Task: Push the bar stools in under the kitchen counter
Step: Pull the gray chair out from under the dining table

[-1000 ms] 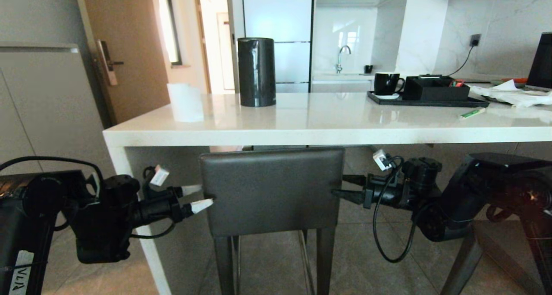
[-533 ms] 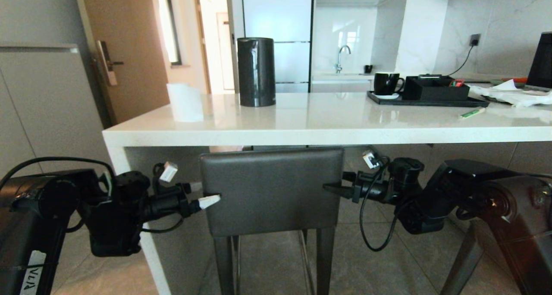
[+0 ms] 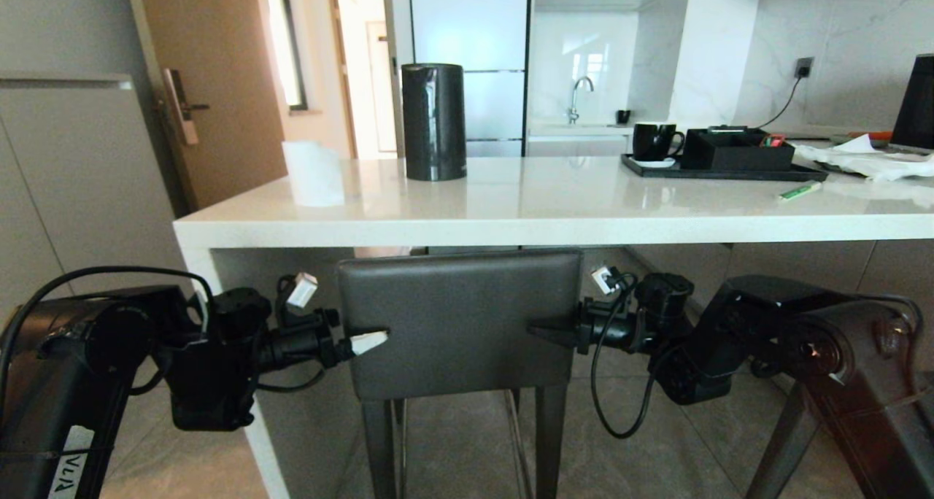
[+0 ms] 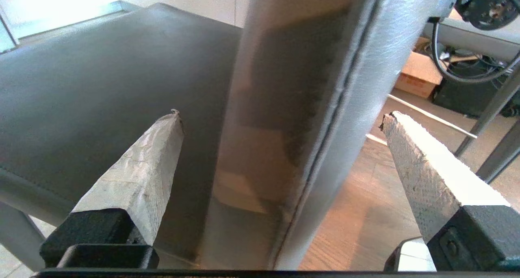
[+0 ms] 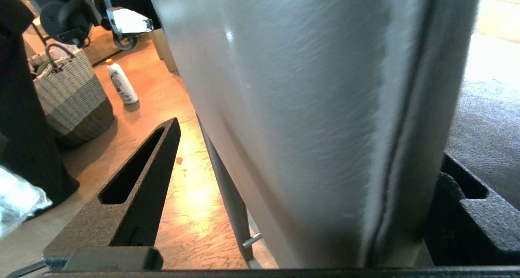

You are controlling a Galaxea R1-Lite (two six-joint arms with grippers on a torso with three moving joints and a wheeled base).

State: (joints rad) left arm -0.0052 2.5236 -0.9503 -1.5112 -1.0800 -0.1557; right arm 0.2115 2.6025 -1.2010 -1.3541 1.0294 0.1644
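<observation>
Bar stool (image 3: pixel 460 320): stands square against the kitchen counter (image 3: pixel 554 229), its dark grey backrest just below the counter's thick front edge; slim black legs and a thin footrail show beneath
Second bar stool (image 3: pixel 784 433): to the right of the first, mostly hidden behind the right arm; only a slanted leg can be told
Kitchen counter: glossy white slab top with a white end panel at its left; the first stool sits near that left end
Left gripper (image 3: pixel 368 341): at the left edge of the backrest, about mid-height; fingers spread wide, straddling the backrest's edge
Left fingers (image 4: pixel 426 164): white and padded in the left wrist view, one on each face of the backrest (image 4: pixel 308 119), both apart from the leather
Right gripper (image 3: pixel 543 331): at the right edge of the backrest, level with the left one; black fingers spread, the backrest's edge between them
Right fingers (image 5: pixel 138 188): in the right wrist view one stands clear of the backrest (image 5: pixel 308 123); whether the other touches it cannot be told
On the counter, left of the stool: a white roll (image 3: pixel 314 172)
On the counter, above the stool: a tall black cylinder (image 3: pixel 434 121)
On the counter, right of the stool: a black tray (image 3: pixel 730 171) bearing a black mug (image 3: pixel 654 141) and a black box (image 3: pixel 737 149); in front of it a green pen (image 3: pixel 799 190), and to its right white papers (image 3: pixel 868 160)
Floor by the stool, right wrist view: a woven basket (image 5: pixel 69 95) and a small white bottle (image 5: pixel 120 83)
</observation>
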